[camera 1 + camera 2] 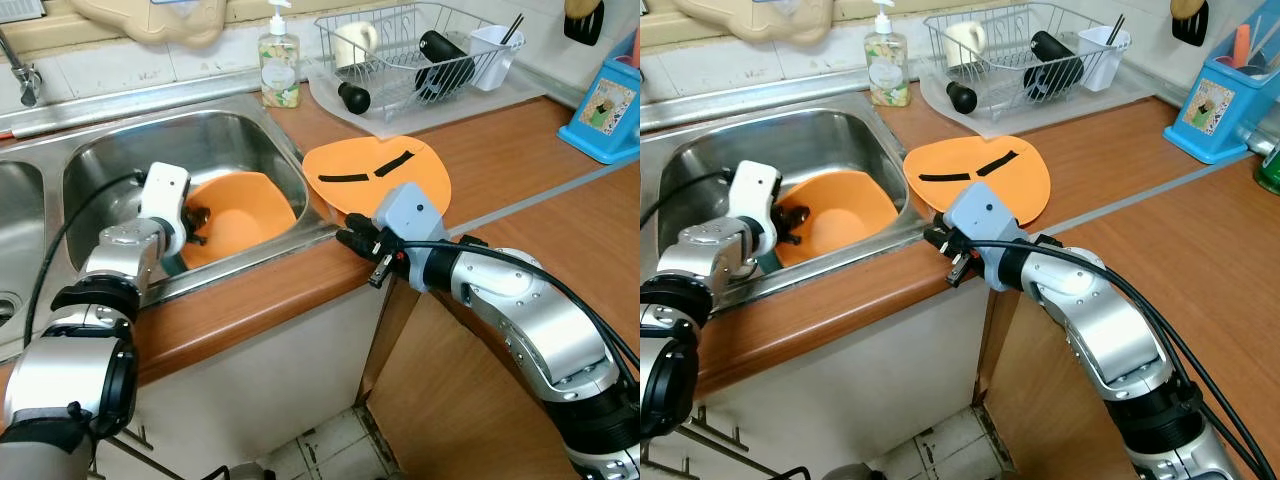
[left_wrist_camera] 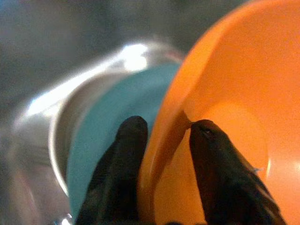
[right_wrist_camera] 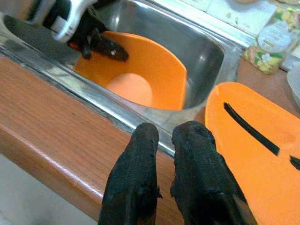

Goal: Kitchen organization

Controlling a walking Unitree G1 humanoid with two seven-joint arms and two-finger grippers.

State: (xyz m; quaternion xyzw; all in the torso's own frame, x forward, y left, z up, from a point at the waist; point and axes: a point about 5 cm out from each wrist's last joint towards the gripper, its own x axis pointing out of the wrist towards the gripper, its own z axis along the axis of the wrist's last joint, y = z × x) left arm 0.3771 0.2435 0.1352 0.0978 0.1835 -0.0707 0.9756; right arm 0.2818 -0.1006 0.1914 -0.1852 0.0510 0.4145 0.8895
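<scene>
1. Left tool (image 1: 200, 222), left of centre in the head view, reaches into the steel sink (image 1: 120, 150); its two black fingers (image 2: 123, 164) pinch the rim of the orange bowl (image 1: 240, 215), one finger inside and one outside
2. Orange bowl lies tilted in the sink basin, against a teal item (image 2: 112, 117) seen beside it in the left wrist view
3. Right tool (image 1: 362, 245), at frame centre, hovers over the wooden worktop (image 1: 520, 160) edge just beside the sink; its fingers (image 3: 140, 173) are pressed nearly together, holding nothing
4. Orange flat mat (image 1: 385, 172) with two black slots lies on the worktop, right of the sink
5. Upper frame: soap bottle (image 1: 279, 62) and wire dish rack (image 1: 420, 50); blue holder (image 1: 606, 110) at upper right
</scene>
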